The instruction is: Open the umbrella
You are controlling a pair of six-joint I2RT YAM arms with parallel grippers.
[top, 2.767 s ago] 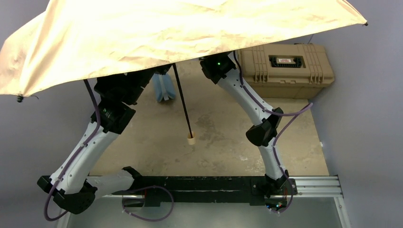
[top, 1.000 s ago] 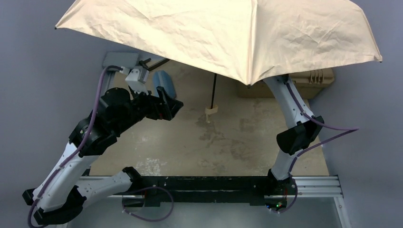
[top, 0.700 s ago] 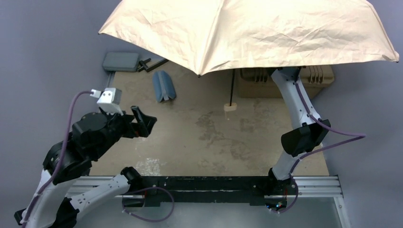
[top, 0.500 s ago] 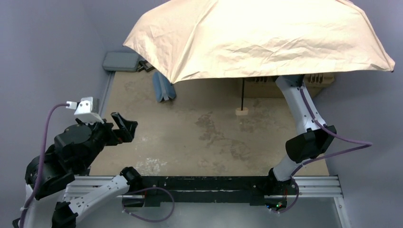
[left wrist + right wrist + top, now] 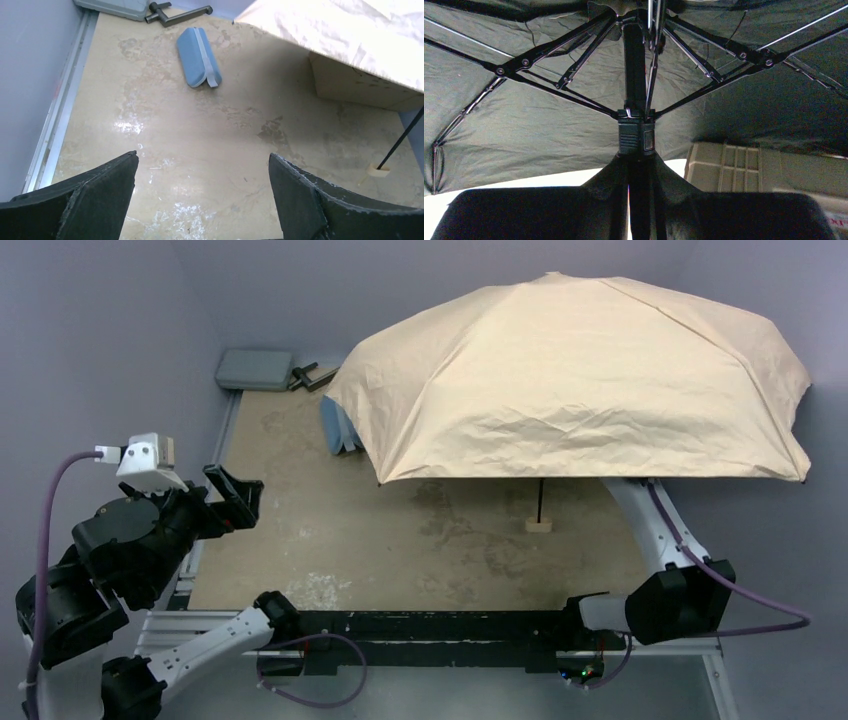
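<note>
The umbrella is spread, its beige canopy covering the right half of the table. Its thin black shaft points down to the small cream handle, which is on or just above the tabletop; I cannot tell which. My right gripper is shut on the shaft just below the black runner, under the dark ribs; the canopy hides it in the top view. My left gripper hangs open and empty at the table's left edge, well away from the umbrella.
A blue pouch lies at the back left, partly under the canopy's rim. A grey case and a black tool sit in the far left corner. The tan toolbox stands under the canopy at the right.
The umbrella has swung right and come down, canopy level and handle low near the table. My left arm has drawn back toward the near left edge, its gripper now open.
</note>
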